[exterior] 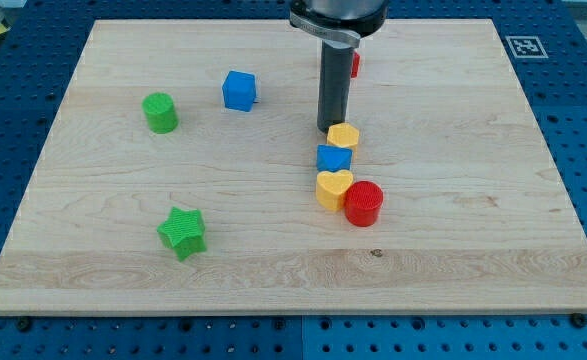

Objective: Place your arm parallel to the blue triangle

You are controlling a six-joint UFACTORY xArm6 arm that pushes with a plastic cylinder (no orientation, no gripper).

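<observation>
I look down at a wooden tabletop (273,270) that sits on a blue board with holes (3,150). My arm comes down from the view's top as a dark rod, and my tip (333,127) rests on the wood near the middle. There is no pincer on this arm, so there is nothing to be apart or together, only the rod. Just to the view's right of my tip, and a little lower, sits a small yellow block (344,135) with flat sides; it is so close that I cannot tell if they touch. Right below it is a blue block (334,158) with pointy corners. I cannot be sure of its shape, but it looks like the task's blue piece. Below that is a yellow heart (333,187), and a red cylinder (364,203) touches the heart on the view's right. These four make a short line going down from my tip. A small bit of another red block (355,65) peeks out behind the rod, near the view's top. Far off to the view's left are a blue cube (239,90) and a green cylinder (160,112). A green star (182,233) sits alone lower down on the view's left. A black and white marker (524,46) is at the top right corner.
</observation>
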